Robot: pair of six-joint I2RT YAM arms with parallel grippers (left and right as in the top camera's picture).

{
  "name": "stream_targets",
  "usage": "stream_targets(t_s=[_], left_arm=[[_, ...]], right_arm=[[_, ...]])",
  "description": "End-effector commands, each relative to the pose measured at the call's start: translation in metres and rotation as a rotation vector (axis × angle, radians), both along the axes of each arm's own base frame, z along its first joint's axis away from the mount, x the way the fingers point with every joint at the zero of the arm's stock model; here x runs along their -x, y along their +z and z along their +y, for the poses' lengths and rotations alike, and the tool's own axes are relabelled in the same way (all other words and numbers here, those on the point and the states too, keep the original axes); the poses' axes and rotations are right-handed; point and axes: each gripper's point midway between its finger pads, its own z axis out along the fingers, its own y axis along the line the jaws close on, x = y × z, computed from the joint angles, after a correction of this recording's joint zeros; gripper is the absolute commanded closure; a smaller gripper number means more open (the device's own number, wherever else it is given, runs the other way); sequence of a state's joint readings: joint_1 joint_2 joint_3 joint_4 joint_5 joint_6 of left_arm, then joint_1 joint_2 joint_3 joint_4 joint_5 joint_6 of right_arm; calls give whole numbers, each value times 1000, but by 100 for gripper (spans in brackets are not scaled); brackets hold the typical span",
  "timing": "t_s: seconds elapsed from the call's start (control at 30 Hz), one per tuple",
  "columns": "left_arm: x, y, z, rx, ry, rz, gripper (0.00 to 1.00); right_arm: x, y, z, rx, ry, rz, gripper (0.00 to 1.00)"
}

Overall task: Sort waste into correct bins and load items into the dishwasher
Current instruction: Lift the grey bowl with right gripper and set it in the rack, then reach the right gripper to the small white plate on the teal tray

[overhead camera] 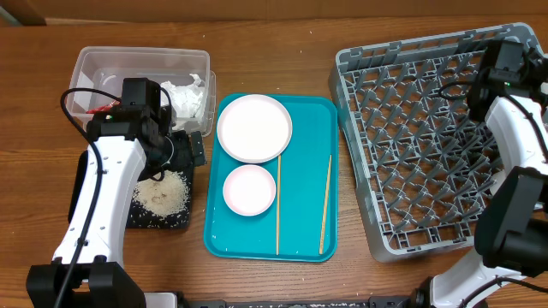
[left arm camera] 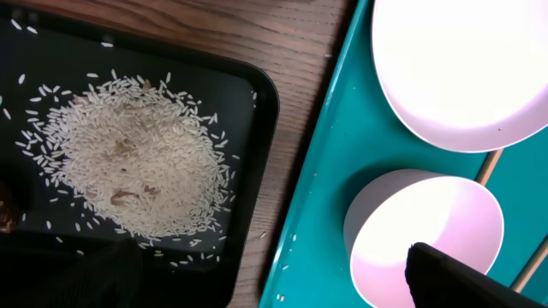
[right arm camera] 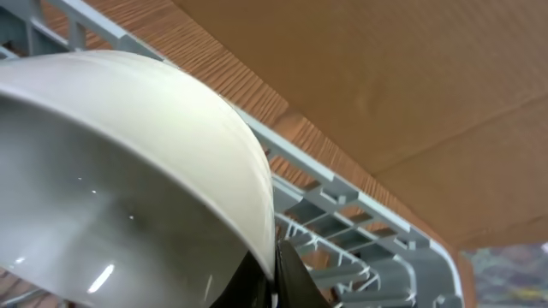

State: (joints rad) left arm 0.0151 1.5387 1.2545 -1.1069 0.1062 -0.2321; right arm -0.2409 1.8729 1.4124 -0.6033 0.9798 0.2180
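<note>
Right gripper (right arm camera: 276,278) is clamped on a grey-white bowl (right arm camera: 128,171) by its rim, above the dish rack (right arm camera: 342,248). Left gripper (overhead camera: 190,150) is wide open and empty over the black tray (left arm camera: 257,94) of rice (left arm camera: 137,171).

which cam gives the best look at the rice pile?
Left wrist: the rice is close up, individual grains sharp on the black tray. Overhead shows only a small pale patch beside the left arm. Right wrist shows none of it.

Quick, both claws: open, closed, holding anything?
Left claw: open, holding nothing.
Right claw: closed on the rim of a white bowl.
</note>
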Motion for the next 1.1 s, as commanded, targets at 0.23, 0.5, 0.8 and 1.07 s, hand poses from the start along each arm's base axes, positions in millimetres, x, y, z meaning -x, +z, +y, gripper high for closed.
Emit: stream_targets(t_s=[0.23,0.5,0.8,1.07], left_arm=[[-3,7,-1,13,-14,-26,0],[-1,7,-1,13,-15,-20,0],[2,7,-1,14,-15,-9,0],[2,6,0,10,-14,-9,0]], right_arm=[[5,-28,57,-113,86,107,96],[20,-45,84,-228,104,176,89],[19,15,109,-377,188,30,66],[9,86,244,-976,715,-201,44]])
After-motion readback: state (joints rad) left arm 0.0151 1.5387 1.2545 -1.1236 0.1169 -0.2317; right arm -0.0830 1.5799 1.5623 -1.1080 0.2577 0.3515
